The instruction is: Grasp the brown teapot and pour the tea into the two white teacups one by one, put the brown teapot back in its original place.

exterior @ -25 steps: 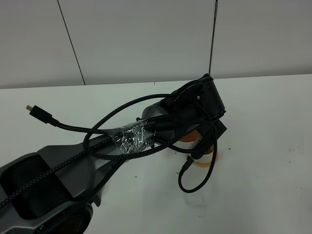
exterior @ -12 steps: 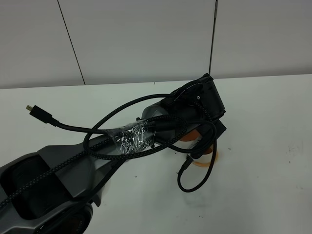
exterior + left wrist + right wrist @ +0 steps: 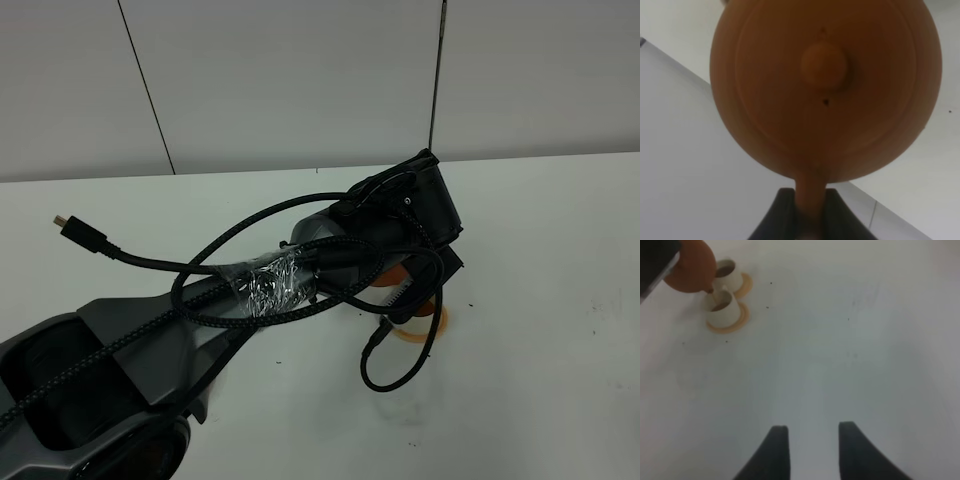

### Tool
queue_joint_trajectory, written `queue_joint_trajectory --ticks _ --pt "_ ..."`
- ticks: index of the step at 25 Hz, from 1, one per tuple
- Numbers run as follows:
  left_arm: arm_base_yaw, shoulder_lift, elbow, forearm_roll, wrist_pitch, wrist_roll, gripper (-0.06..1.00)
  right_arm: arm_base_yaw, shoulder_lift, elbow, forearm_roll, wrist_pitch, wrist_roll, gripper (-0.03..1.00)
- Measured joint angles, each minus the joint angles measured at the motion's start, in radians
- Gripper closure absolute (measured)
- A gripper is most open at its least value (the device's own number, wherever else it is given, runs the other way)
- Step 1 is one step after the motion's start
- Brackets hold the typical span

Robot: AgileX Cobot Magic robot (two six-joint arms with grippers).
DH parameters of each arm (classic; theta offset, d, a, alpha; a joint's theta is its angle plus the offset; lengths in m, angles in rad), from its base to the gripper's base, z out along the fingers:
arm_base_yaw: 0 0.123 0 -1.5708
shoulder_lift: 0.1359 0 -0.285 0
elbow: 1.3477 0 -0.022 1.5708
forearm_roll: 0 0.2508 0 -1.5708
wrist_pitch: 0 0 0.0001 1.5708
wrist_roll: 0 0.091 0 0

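Note:
The brown teapot (image 3: 825, 90) fills the left wrist view, lid knob facing the camera. My left gripper (image 3: 810, 202) is shut on its loop handle. In the right wrist view the teapot (image 3: 690, 265) hangs tilted, with its spout over the nearer of the two white teacups (image 3: 721, 305). The farther cup (image 3: 726, 269) holds dark tea. Each cup stands on an orange saucer (image 3: 737, 322). In the high view my left arm (image 3: 400, 215) hides most of the teapot (image 3: 392, 275) and cups; a saucer edge (image 3: 432, 328) shows. My right gripper (image 3: 812, 450) is open and empty, far from the cups.
The white table (image 3: 540, 300) runs to a pale wall (image 3: 300, 80) behind. Black cables (image 3: 395, 375) loop off my left arm and hang near the saucers. A loose cable plug (image 3: 70, 225) sticks out at the left.
The hanging cable loop has moved slightly up and to the left and the left wrist has shifted a little. The right gripper's earlier position is not shown.

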Motion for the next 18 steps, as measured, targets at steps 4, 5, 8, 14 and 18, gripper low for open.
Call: queue_joint_trajectory --ticks 4,5,8,14,18 --pt "0.000 0.000 0.000 0.013 -0.009 0.003 0.78 0.000 0.000 0.000 0.000 0.000 0.000 0.73" --pt "0.000 0.000 0.000 0.016 -0.010 0.003 0.78 0.000 0.000 0.000 0.000 0.000 0.000 0.73" --pt "0.000 0.000 0.000 0.017 -0.012 0.012 0.78 0.000 0.000 0.000 0.000 0.000 0.000 0.73" --pt "-0.003 0.000 0.000 0.022 -0.012 0.024 0.78 0.000 0.000 0.000 0.000 0.000 0.000 0.73" --pt "-0.011 0.000 0.000 0.023 -0.032 0.026 0.78 0.000 0.000 0.000 0.000 0.000 -0.001 0.73"
